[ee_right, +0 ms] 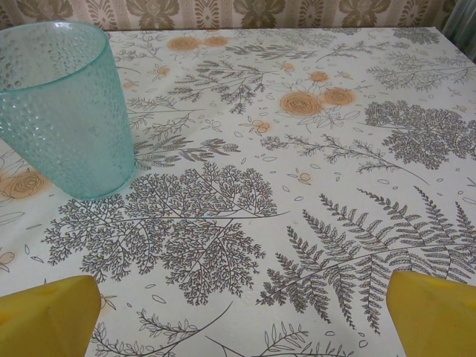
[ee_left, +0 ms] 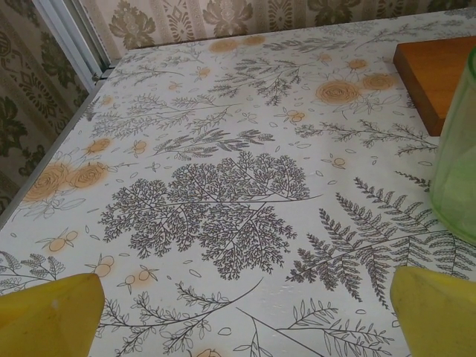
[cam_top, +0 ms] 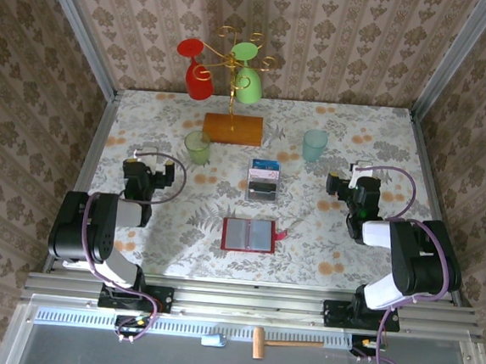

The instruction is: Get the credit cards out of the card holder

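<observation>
While the flowered table (cam_top: 374, 138) carries a wooden stand (cam_top: 232, 128), 2 cups and a clear box (cam_top: 264, 180) across its middle and far side, the card holder (cam_top: 249, 234) lies on the near half, roughly midway between the 2 arms. It is spread open and flat, grey pockets up, with its long axis running left to right and its red tab (cam_top: 282, 235) sticking out on the right. The credit cards are presumably in those pockets, but at this size they cannot be told from the lining.

The left gripper (cam_top: 144, 175) sits left of the holder and farther from the bases. It points toward the far edge, just near of the green cup (cam_top: 197, 147). The right gripper (cam_top: 350, 190) mirrors it on the right, near of the teal cup (cam_top: 314, 144).

In each wrist view the yellow fingertips stand spread wide at the bottom corners with bare cloth between them, so both are released and grasp nothing.

The holder therefore lies inward of and nearer than either gripper, behind where the fingers point. Either arm would have to draw back toward its base and swing to the centre. Neither is clearly closer. The right one faces the tab side, and the left faces the plain edge, which looks suited to pinning the holder down.
</observation>
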You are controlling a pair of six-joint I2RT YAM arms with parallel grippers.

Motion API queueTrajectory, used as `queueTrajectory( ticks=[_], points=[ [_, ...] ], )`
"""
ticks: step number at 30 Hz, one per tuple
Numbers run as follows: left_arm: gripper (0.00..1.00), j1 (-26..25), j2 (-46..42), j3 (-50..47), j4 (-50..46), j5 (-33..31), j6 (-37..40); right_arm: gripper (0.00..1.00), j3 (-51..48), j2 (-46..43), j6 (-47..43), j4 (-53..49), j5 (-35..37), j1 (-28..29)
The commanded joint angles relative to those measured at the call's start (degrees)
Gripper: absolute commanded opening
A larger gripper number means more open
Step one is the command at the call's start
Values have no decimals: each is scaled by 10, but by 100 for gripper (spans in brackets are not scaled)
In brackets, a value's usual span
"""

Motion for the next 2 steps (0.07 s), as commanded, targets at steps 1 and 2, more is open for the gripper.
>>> queueTrajectory(
  ticks=[1,2],
  points=[
    [100,-2,0,-5,17,-7,11,100,-2,2,6,24,-7,-2],
    [100,-3,0,-5,17,-8,11,100,-3,2,6,26,-7,-2]
  ],
)
